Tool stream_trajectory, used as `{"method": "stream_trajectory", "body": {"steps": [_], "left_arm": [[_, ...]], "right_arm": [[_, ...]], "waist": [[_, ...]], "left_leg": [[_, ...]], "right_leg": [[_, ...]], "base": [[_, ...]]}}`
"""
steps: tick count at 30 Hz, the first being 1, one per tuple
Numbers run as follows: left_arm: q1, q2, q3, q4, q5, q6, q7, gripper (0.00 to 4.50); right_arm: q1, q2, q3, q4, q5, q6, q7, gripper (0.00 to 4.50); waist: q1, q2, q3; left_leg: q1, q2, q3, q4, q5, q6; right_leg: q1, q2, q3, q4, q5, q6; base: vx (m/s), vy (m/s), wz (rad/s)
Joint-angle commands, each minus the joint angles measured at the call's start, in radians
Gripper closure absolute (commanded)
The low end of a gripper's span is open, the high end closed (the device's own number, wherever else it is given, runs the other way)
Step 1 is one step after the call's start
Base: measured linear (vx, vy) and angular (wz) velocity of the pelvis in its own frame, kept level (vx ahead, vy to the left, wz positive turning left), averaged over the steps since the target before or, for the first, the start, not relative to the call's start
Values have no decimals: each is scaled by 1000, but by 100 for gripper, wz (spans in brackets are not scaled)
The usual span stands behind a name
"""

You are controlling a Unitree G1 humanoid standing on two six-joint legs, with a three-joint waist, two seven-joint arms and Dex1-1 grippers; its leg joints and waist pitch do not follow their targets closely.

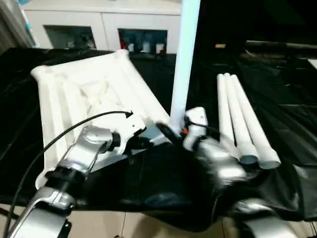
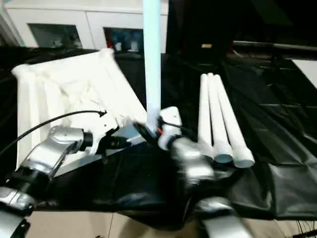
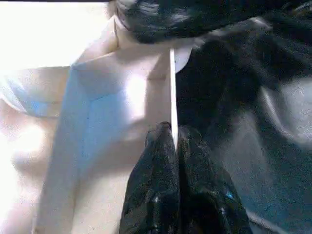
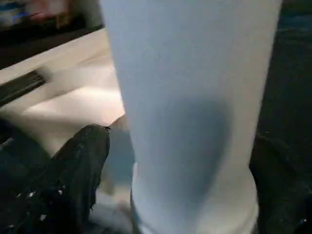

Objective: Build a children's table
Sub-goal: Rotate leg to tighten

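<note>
The white tabletop (image 1: 94,94) lies upside down on a black sheet (image 1: 277,99), its near right corner toward the robot. One white leg (image 1: 184,59) stands upright in that corner socket. Three more legs (image 1: 242,119) lie side by side on the sheet to the right, well apart from the tabletop. The left gripper (image 1: 146,143) is pinched closed on the thin rim of the tabletop near that corner, one finger (image 3: 151,195) on each side of the edge. The right gripper (image 1: 174,132) sits at the base of the standing leg; its fingers (image 4: 83,165) are spread apart, and whether they touch the leg cannot be told. A white cabinet (image 1: 104,22) stands behind.
</note>
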Motion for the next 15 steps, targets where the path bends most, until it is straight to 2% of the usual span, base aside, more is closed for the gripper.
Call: {"method": "stream_trajectory", "body": {"steps": [1,2,3,4,6,9,11,14,15], "left_arm": [[22,4,-44,6,5,-2,-36,450],[32,15,-48,-12,0,-5,-58,450],[40,22,-52,-26,-4,-2,-72,450],[47,29,-55,-41,-8,2,-87,450],[64,46,-65,-76,-15,19,-120,450],[73,55,-69,-91,-14,23,-134,450],[78,61,-70,-93,-13,22,-140,450],[80,66,-71,-97,-14,25,-141,450],[80,66,-70,-99,-13,27,-142,450]], "right_arm": [[11,-14,34,-55,36,69,117,36],[18,-45,39,-71,40,91,174,36],[23,-65,52,-77,33,88,210,36],[28,-82,62,-84,26,85,238,36],[36,-113,74,-116,29,110,294,36],[38,-130,85,-134,27,121,319,36],[27,-143,102,-121,1,105,327,36],[10,-137,92,-97,-7,92,311,36],[5,-135,90,-92,-8,89,311,59]], "waist": [[0,6,-59],[2,6,-59],[5,10,-60],[5,8,-58],[8,8,-58],[10,8,-59],[11,7,-60],[11,7,-61],[11,7,-61]], "left_leg": [[-1,23,-1,-56,-52,124],[-2,24,-1,-56,-54,120],[-1,26,-2,-56,-59,114],[-1,27,1,-55,-72,109],[0,28,0,-57,-77,98],[0,27,0,-55,-64,97],[1,26,1,-55,-61,94],[1,24,1,-53,-54,90],[1,25,0,-53,-53,89]], "right_leg": [[66,-58,48,-48,168,-281],[65,-59,46,-48,153,-284],[66,-60,45,-48,142,-287],[63,-59,45,-50,123,-290],[65,-60,45,-51,101,-289],[62,-60,45,-50,105,-289],[61,-60,45,-50,107,-292],[63,-60,46,-48,110,-291],[62,-61,45,-48,111,-293]], "base": [[0,0,0],[0,0,0],[0,0,0],[0,0,0],[0,0,0],[0,0,0],[0,0,0],[0,0,0],[0,0,0]]}}
